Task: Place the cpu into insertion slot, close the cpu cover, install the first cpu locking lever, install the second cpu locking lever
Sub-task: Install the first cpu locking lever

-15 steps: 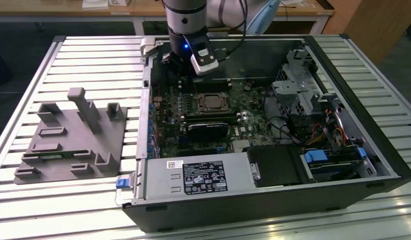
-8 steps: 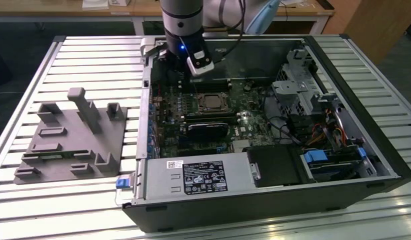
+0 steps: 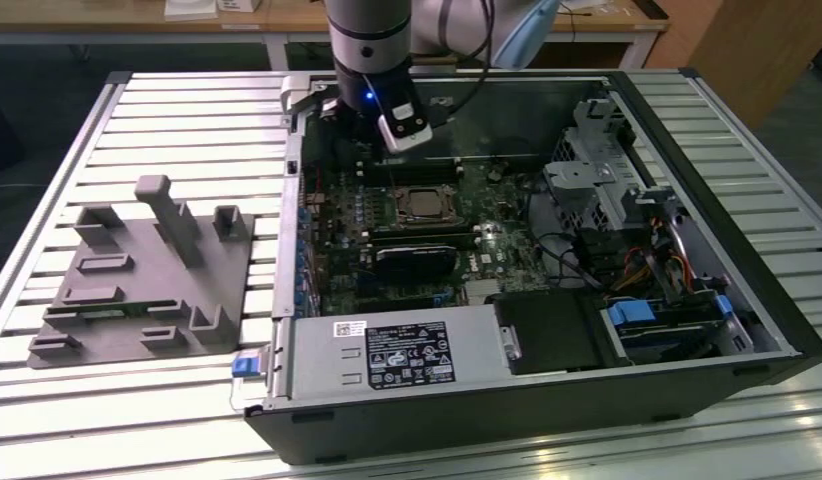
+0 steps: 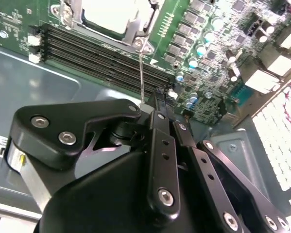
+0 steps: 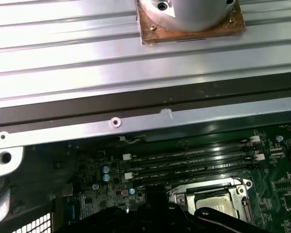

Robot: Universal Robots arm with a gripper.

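While the end effector [image 4: 149, 104] pinches the cpu locking lever [image 4: 142, 73], a slip could let it spring free.

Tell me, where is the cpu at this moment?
In the exterior view the cpu sits in the insertion slot at the motherboard's middle, between the black memory slots.

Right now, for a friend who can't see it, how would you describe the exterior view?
A robot arm reaches down into an open computer case lying on a slatted metal table, its end close to the square insertion slot on the green motherboard. A grey plastic fixture sits on the table at the exterior view's left.
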